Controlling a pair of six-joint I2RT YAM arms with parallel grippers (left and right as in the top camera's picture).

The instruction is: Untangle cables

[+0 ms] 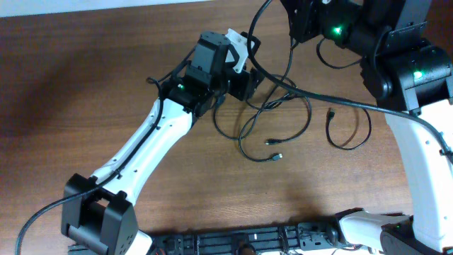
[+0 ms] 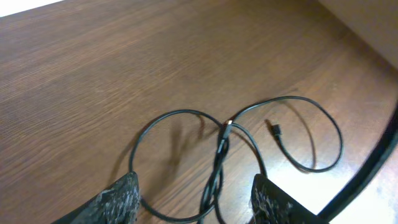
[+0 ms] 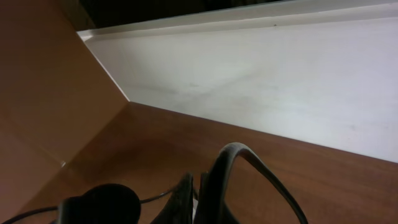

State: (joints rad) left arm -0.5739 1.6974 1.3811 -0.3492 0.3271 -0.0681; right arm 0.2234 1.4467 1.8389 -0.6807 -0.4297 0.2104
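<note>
Left fingertips (image 2: pixel 121 198): closest to the lens, two dark pads at the bottom of the left wrist view, well apart from each other.
Left hand (image 2: pixel 196 200): jaws stood wide, gripping nothing, low over the table (image 2: pixel 87 74).
Cables (image 2: pixel 219 155): thin black cords lay flat on the table, straight ahead of that hand, looping out to both sides.
Twisted pair: two strands ran together from between the fingertips away to a crossing, so the long axis pointed straight out from the hand.
Plug end (image 2: pixel 274 129): lay loose inside the farther loop, beyond the crossing.
Outer loop (image 1: pixel 348 131): overhead, one cable's end curved out to the right of the main tangle.
Right hand (image 3: pixel 194 200): pinched shut up by the table's far edge and the white wall; I couldn't make out any thin cord in it.
Nearer arm: the left, clearly; the right was well away.
Next move, my guess: close on the twisted pair, which sat between the jaws already.
</note>
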